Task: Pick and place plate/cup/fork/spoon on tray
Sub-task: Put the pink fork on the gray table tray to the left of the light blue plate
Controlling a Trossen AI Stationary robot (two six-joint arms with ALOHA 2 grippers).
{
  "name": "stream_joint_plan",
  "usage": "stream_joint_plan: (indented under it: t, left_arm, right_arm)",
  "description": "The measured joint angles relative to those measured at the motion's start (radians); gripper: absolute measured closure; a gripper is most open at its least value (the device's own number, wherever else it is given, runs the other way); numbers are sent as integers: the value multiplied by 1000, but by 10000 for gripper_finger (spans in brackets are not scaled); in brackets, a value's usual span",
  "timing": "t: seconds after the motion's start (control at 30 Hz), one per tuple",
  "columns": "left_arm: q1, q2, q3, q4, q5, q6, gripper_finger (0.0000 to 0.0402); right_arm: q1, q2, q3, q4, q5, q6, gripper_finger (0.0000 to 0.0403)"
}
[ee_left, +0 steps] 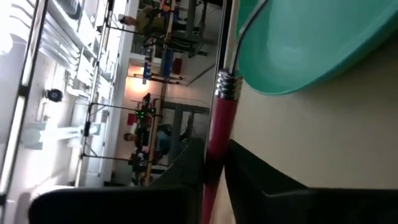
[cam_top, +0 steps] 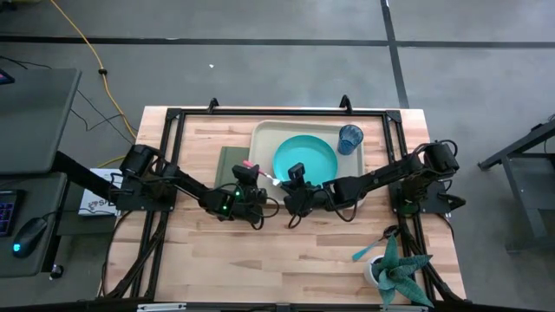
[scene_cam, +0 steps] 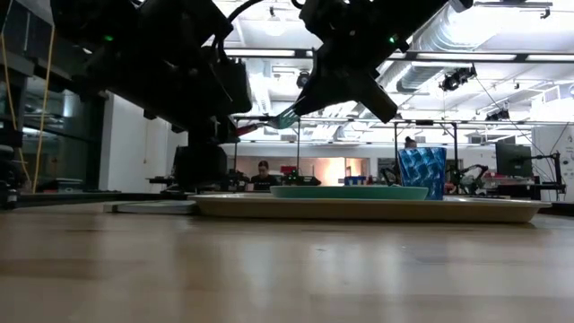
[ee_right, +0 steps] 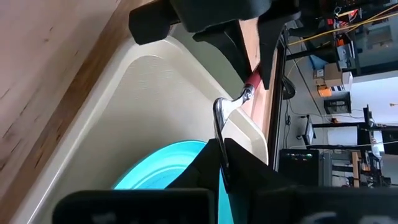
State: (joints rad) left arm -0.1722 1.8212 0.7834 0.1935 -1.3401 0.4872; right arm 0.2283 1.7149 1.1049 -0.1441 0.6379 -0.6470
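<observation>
The fork (cam_top: 260, 172), pink-red handle and metal tines, hangs above the tray's (cam_top: 263, 137) near left part, held at both ends. My left gripper (cam_top: 251, 176) is shut on its handle and my right gripper (cam_top: 283, 183) on its metal end. In the low view the fork (scene_cam: 267, 117) spans between the two grippers, above the tray (scene_cam: 368, 208). The turquoise plate (cam_top: 305, 158) lies flat in the tray. The blue cup (cam_top: 350, 139) stands upright on the tray's far right corner. The blue-handled spoon (cam_top: 368, 252) lies on the table at the near right. My left gripper (ee_left: 214, 155) pinches the fork's pink-red handle (ee_left: 219, 121) between its two fingers (ee_left: 186, 171). They come about level from the table's left, and the handle runs on past their tips. The fork is clear of the tray. My right gripper (ee_right: 221, 148) pinches the fork's metal tine end (ee_right: 218, 121) between its two fingers (ee_right: 249, 168). They slant down from the table's right. The rest of the fork runs on ahead to my left gripper (ee_right: 245, 43).
An olive-green pad (cam_top: 227, 165) lies left of the tray, partly under my left arm. A teal spiky plant (cam_top: 396, 270) stands at the near right corner beside the spoon. Bare wood lies along the table's near side (cam_top: 286, 260).
</observation>
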Motion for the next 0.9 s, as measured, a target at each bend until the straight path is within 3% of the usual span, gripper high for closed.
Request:
stream_joint_plan:
  t: [0.3,0.57,0.73,0.9]
  left_arm:
    - [-1,-41,1,-27,164,-73,284]
    - [-16,-216,0,-215,412,-305,235]
    - [-27,-408,0,-314,708,-455,224]
    - [-28,-588,0,-290,1123,-441,226]
  right_arm:
    - [21,-35,-1,-158,82,53,402]
    - [69,-124,-1,-308,237,103,403]
    - [113,-142,24,-444,175,160,403]
    - [177,-140,137,-558,-126,330,403]
